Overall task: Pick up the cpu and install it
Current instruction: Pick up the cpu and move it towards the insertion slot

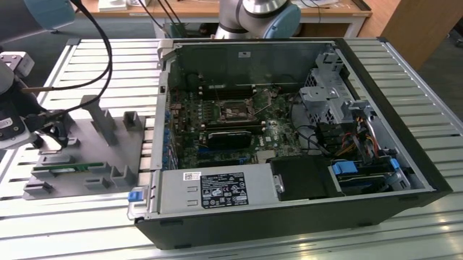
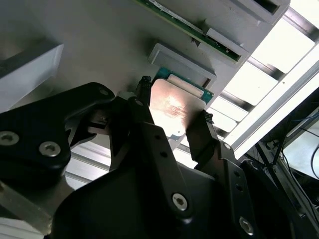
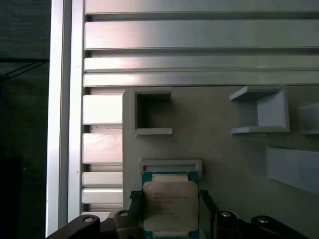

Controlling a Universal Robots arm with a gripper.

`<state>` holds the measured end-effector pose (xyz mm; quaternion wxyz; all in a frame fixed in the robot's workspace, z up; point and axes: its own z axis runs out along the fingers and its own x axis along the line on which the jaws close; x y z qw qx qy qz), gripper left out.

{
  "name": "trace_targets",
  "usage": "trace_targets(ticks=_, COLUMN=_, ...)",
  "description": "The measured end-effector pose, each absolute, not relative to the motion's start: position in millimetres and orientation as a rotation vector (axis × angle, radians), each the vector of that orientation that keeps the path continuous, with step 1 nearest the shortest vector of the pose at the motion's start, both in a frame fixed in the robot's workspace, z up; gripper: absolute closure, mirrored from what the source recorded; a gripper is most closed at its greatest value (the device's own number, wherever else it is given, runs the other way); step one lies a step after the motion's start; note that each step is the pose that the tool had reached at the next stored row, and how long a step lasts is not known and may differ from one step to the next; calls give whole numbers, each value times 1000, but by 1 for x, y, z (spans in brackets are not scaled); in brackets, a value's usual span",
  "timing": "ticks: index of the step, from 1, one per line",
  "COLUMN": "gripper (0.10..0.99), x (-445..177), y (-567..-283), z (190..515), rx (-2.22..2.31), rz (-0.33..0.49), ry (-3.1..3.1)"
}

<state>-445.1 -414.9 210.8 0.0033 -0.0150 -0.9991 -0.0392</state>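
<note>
Bracketing the cpu (image 3: 170,204), tool (image 3: 169,197), grip unclear, cpu edge cropped

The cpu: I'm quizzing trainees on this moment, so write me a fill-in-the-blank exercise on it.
The cpu lies on the ___ fixture plate, with the gripper at it. A ___ memory stick also lies on that plate. The open computer case stands at the exterior view's ___ of the plate.
Missing: grey; green; right.
</note>
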Motion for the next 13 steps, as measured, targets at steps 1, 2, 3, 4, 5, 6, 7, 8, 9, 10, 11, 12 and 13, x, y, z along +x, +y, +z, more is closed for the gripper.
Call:
trace_targets(ticks=1, gripper=549, x=-445, y=-415, z=212, rx=-47, rz=-123, ry=-3132)
trace_targets(ticks=2, gripper=549, x=-445, y=-415, z=213, rx=-47, rz=-123, ry=-3132)
trace_targets(ticks=3, gripper=549, x=-445, y=-415, z=213, rx=-47, rz=-123, ry=-3132)
trace_targets(ticks=4, gripper=549, x=-445, y=-415, z=214, rx=-47, rz=-123, ry=-3132)
trace_targets(ticks=5, gripper=549, x=-445, y=-415, z=215, rx=-47, rz=-123, ry=-3132)
trace_targets(ticks=6, gripper=549, x=-445, y=-415, z=216, rx=-47, rz=-123, ry=-3132)
trace_targets(ticks=7, gripper=549, x=-445, y=-415, z=217, rx=-47, rz=-123, ry=-3132)
trace_targets(ticks=8, gripper=549, x=-445, y=-415, z=217, rx=-47, rz=-123, ry=-3132)
trace_targets(ticks=9, gripper=549, x=-445, y=-415, z=218, rx=-47, rz=-123, ry=-3132)
trace_targets(ticks=10, gripper=549, x=-445, y=-415, z=218, rx=-47, rz=-123, ry=-3132)
trace_targets(ticks=11, gripper=549, x=-445, y=-415, z=219, rx=-47, rz=-123, ry=-3132)
trace_targets(ticks=12, gripper=549, x=-445, y=-415, z=219, rx=-47, rz=-123, ry=-3132)
trace_targets(ticks=13, gripper=549, x=-445, y=-415, z=220, rx=-47, rz=-123, ry=-3132)
